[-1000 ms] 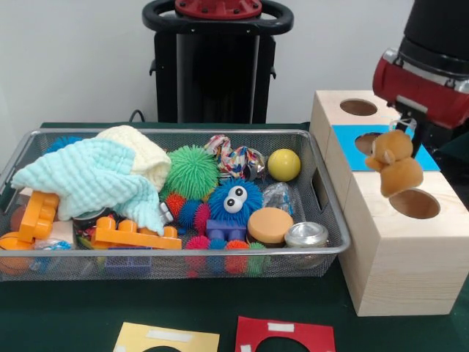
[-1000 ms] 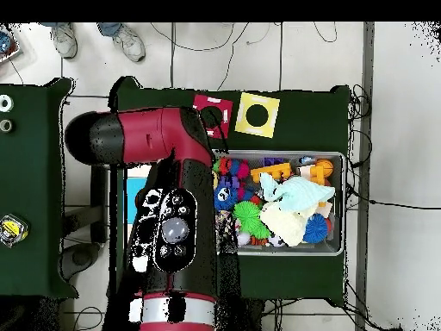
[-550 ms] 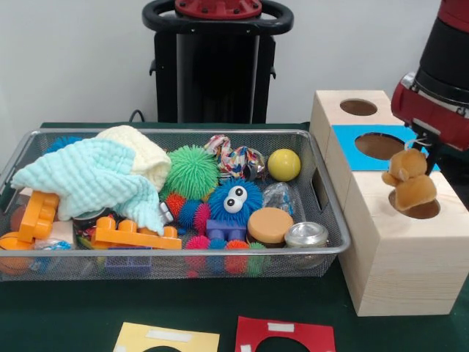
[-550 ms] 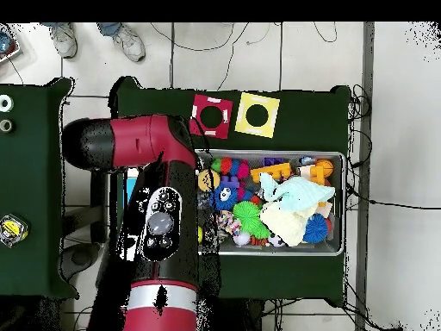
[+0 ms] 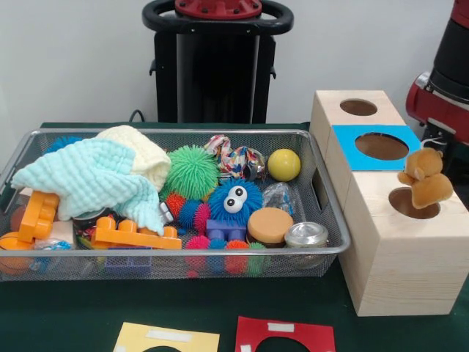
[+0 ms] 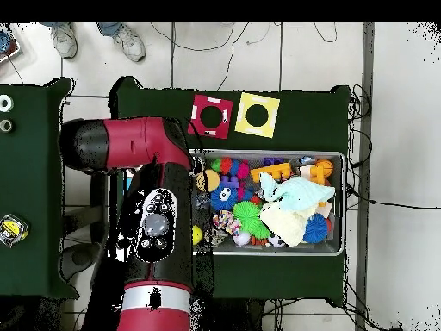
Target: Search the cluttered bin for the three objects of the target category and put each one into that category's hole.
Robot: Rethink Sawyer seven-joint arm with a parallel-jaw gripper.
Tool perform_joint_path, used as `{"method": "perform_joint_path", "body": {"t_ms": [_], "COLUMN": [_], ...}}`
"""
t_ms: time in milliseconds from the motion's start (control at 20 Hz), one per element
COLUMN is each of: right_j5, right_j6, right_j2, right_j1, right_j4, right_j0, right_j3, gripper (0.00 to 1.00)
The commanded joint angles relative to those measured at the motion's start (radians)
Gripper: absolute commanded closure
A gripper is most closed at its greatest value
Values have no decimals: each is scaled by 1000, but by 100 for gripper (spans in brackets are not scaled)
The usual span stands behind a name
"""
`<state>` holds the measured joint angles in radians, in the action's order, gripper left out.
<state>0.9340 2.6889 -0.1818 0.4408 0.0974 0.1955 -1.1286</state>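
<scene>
The red and black arm (image 5: 447,81) enters the front view at the upper right edge, its red wrist section sitting below a black segment. The claw itself is visible near that edge, closed on a small brown teddy bear. From overhead, the arm (image 6: 151,224) stretches up from the base at the bottom, then bends sideways at a red and black elbow near the top.
</scene>
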Motion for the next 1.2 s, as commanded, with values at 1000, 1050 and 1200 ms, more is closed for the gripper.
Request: {"method": "perform_joint_path", "body": {"t_ms": [1000,1050,1200], "right_j5": [-98,-98,-88], "right_j6": [183,184,178], "right_j2": [7,7,5], "right_j1": [-58,-55,-41], "right_j4": [50,52,59], "right_j0": [19,21,25], "right_j3": [-182,-187,-202], "gripper": [100,100,100]}}
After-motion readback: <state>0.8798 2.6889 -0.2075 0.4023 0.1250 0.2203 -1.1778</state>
